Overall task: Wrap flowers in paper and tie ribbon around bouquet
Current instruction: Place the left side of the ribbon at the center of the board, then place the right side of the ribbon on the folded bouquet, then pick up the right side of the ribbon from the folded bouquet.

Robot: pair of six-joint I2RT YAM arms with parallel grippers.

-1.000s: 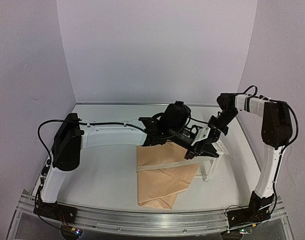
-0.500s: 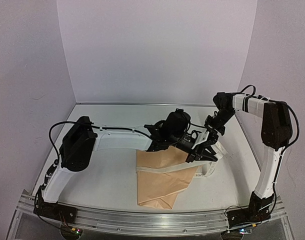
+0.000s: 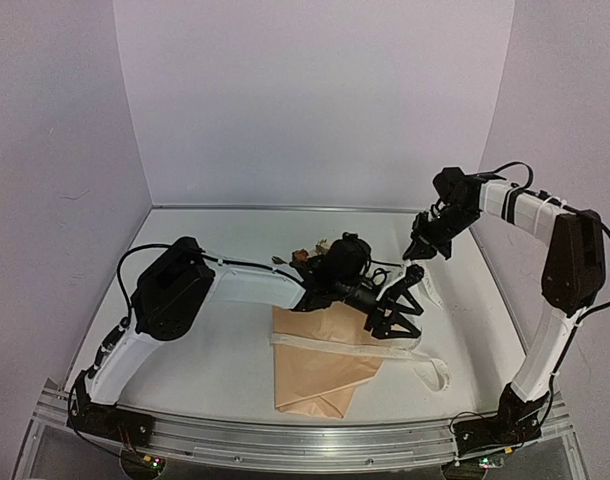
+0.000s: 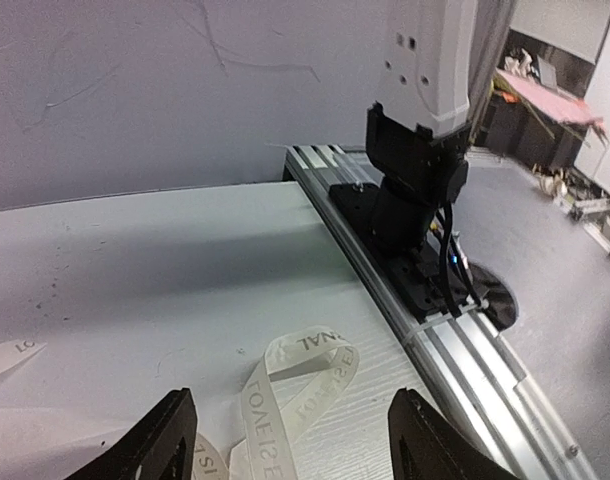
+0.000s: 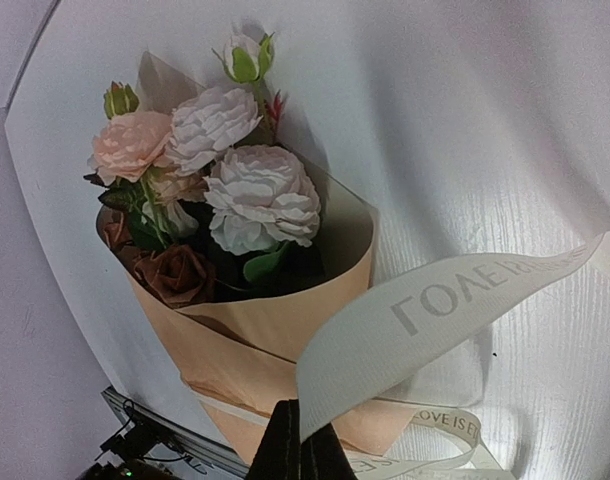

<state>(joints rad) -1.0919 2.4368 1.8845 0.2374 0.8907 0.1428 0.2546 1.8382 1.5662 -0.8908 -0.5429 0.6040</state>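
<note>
Kraft-paper bouquet (image 5: 275,325), pale blooms (image 5: 257,198) (ribbon (image 5: 455,298) lettered)

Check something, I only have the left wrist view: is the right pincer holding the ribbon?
Observer: Yes, the right pincer is shut on the ribbon.
Operator: Flowers wrapped?
Observer: The flowers sit in a cone of the paper, heads showing at the wide end.
Operator: Ribbon round it?
Observer: Top view shows a band crossing the paper; I see no bow.
</note>
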